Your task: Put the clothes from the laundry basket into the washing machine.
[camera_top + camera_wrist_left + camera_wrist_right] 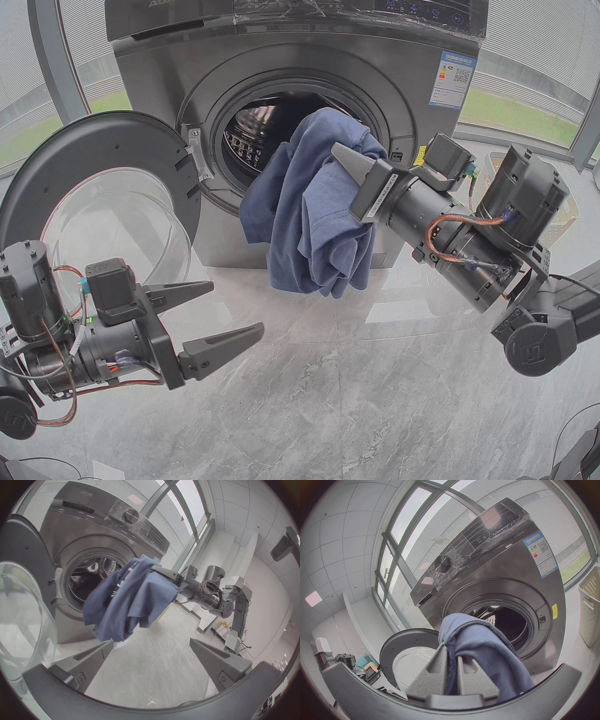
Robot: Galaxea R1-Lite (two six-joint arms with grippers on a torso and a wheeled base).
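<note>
A blue garment (pixel 312 206) hangs bunched in front of the washing machine's round drum opening (pixel 250 137), its top level with the opening and its hem dangling above the floor. My right gripper (pixel 342 157) is shut on the garment's upper right side. The right wrist view has the fingers (pixel 437 667) pressed together with blue cloth (pixel 484 648) draped over them. My left gripper (pixel 234 307) stands open and holds nothing, low at the left near the open door. The left wrist view looks across its fingertips (pixel 106 647) at the garment (pixel 131 598) and the right gripper (pixel 156 570).
The machine's door (pixel 94 187) is swung wide open to the left, its glass bowl facing out. A cream laundry basket (pixel 590 605) stands on the floor right of the machine, partly behind my right arm (pixel 565 215). Grey tiled floor (pixel 350 387) lies bare in front.
</note>
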